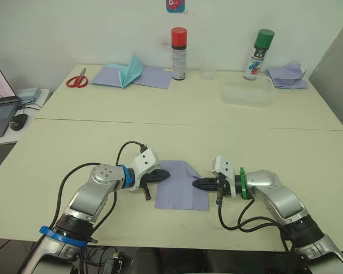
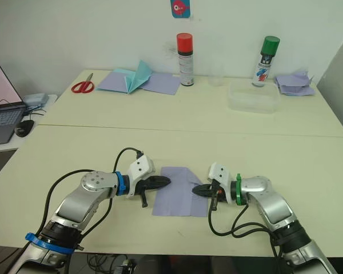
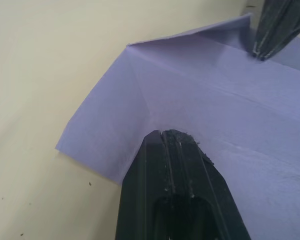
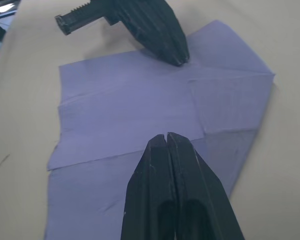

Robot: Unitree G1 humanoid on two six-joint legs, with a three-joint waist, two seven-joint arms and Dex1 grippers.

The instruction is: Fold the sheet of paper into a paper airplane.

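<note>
Even, diffuse illumination is provided across the pale cream tabletop [image 1: 177, 114]; only soft, short shadows are cast beneath objects. No glare is observed. Both head views are rendered in sharp focus. In the wrist views, the near black fingers [image 3: 175, 190] are slightly blurred, while the creased lavender-blue sheet of paper [image 4: 125, 115] is resolved clearly.

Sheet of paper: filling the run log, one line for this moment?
sheet of paper: flat, corner folded | left gripper: shut, on sheet | right gripper: shut, on sheet
</note>
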